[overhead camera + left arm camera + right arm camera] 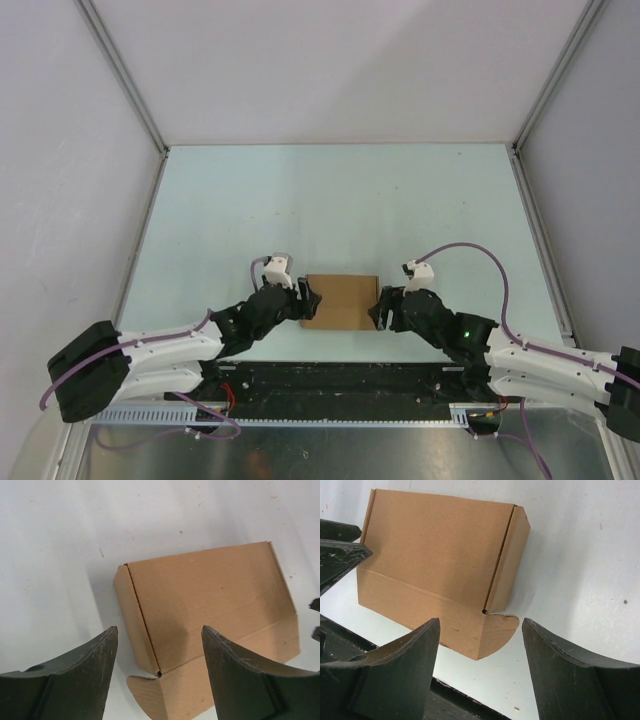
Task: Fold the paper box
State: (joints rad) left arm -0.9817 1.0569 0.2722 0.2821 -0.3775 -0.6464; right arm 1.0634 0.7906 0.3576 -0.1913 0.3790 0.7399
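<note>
Looking down from the top camera, you see the pale green table (330,200) filling the middle of the frame. Your left arm (150,355) reaches in from the lower left and your right arm (530,360) from the lower right, both pointing toward the centre. The paper box (342,302) lies on the table just below the centre of that frame, between the two grippers and close to the table's lower edge. It is tan cardboard, partly folded, with its broad top panel facing up.

Your left gripper (308,300) sits at the box's left end with its fingers spread wide and holding nothing. In its wrist view the box's end corner shows between the two dark fingers. You cannot tell from any view whether the fingertips touch the cardboard. Your right gripper (378,308) sits at the box's right end, just as wide open and just as empty.

In the right wrist view, a narrow end flap (512,555) is folded down along the box's right side. A rounded tab (500,630) sticks out past the corner below the flap, at centre frame.
</note>
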